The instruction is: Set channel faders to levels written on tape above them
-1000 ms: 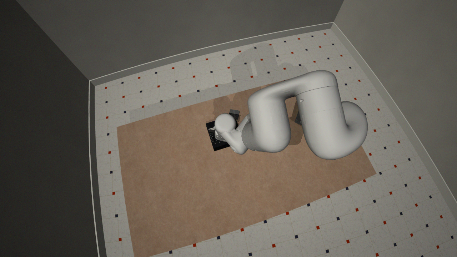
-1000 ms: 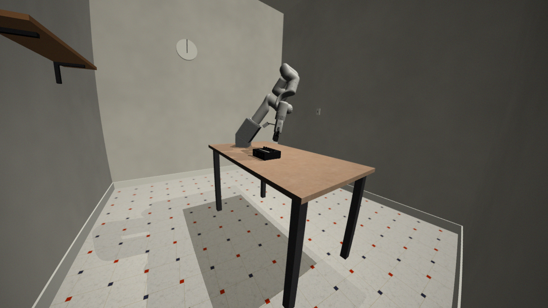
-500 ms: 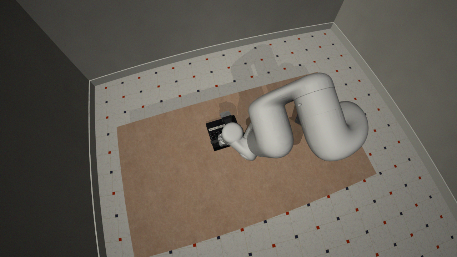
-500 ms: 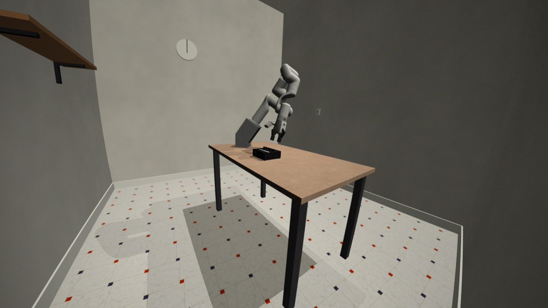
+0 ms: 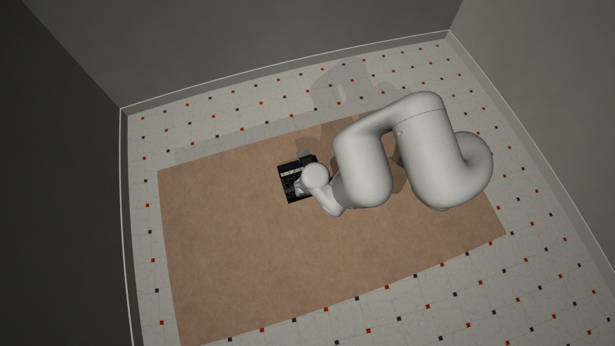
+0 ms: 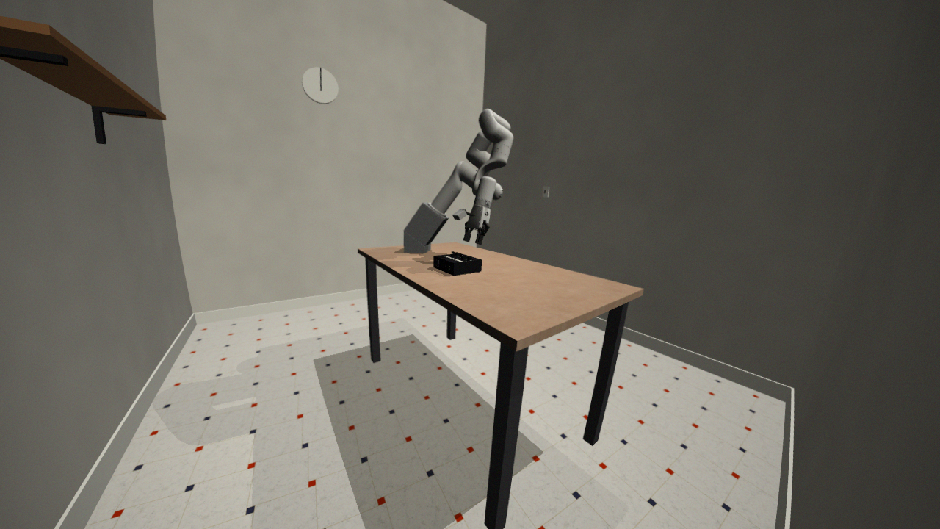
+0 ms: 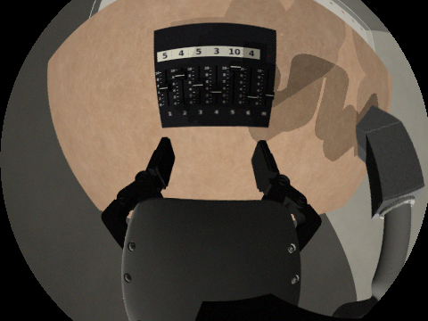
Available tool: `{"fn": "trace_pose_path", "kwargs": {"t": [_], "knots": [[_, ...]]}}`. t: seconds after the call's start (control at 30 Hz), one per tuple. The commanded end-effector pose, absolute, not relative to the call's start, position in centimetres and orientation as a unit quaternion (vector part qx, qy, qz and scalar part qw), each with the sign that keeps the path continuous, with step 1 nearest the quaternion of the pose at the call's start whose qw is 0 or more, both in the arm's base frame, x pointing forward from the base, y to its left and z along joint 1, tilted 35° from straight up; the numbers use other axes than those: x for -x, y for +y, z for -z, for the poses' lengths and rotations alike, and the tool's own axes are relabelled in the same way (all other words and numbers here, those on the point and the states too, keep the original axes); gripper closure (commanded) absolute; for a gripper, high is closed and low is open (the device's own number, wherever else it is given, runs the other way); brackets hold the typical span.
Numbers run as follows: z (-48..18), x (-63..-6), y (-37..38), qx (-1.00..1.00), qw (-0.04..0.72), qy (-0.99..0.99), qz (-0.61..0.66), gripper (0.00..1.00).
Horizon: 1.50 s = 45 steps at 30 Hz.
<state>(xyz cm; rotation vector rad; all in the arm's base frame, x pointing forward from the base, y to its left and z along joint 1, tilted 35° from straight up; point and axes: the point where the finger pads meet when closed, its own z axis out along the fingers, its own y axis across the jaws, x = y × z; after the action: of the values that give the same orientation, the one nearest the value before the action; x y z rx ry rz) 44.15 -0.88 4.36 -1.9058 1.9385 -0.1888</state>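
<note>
The black lighting desk point(image 7: 214, 75) stands on the wooden table, square in the wrist view. A white tape strip point(image 7: 209, 53) across its top reads 5, 4, 5, 3, 10, 4. Below it is a row of faders point(image 7: 214, 89) with caps at differing heights; the rightmost cap point(image 7: 269, 95) has no tape above it. My gripper point(image 7: 213, 148) is open and empty, hanging well above the table on the near side of the desk. In the top view my wrist covers the right part of the desk point(image 5: 292, 180). In the exterior view my gripper point(image 6: 474, 234) hangs above the desk point(image 6: 457, 264).
My arm's grey base point(image 6: 420, 228) stands at the table's back end, close behind the desk; it also shows at the right in the wrist view point(image 7: 392, 167). A wall shelf point(image 6: 72, 72) hangs at the upper left, away from the table.
</note>
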Motion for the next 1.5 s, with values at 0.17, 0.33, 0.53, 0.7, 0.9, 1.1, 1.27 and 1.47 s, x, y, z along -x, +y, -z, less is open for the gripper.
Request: {"fn": "trace_pose_path", "kwargs": {"t": [0.17,0.33,0.53,0.7,0.9,1.1,1.27,1.47], "knots": [[-4.4,-44.2,-1.0,0.684,0.209,0.696,0.069,0.00],[-4.4,-44.2,-1.0,0.684,0.209,0.696,0.069,0.00],[-4.4,-44.2,-1.0,0.684,0.209,0.696,0.069,0.00],[-4.4,-44.2,-1.0,0.684,0.209,0.696,0.069,0.00],[-4.4,-44.2,-1.0,0.684,0.209,0.696,0.069,0.00],[-4.4,-44.2,-1.0,0.684,0.209,0.696,0.069,0.00],[-4.4,-44.2,-1.0,0.679,0.210,0.700,0.067,0.00],[-4.5,-44.5,-2.3,0.600,0.226,0.767,0.026,0.00]]}}
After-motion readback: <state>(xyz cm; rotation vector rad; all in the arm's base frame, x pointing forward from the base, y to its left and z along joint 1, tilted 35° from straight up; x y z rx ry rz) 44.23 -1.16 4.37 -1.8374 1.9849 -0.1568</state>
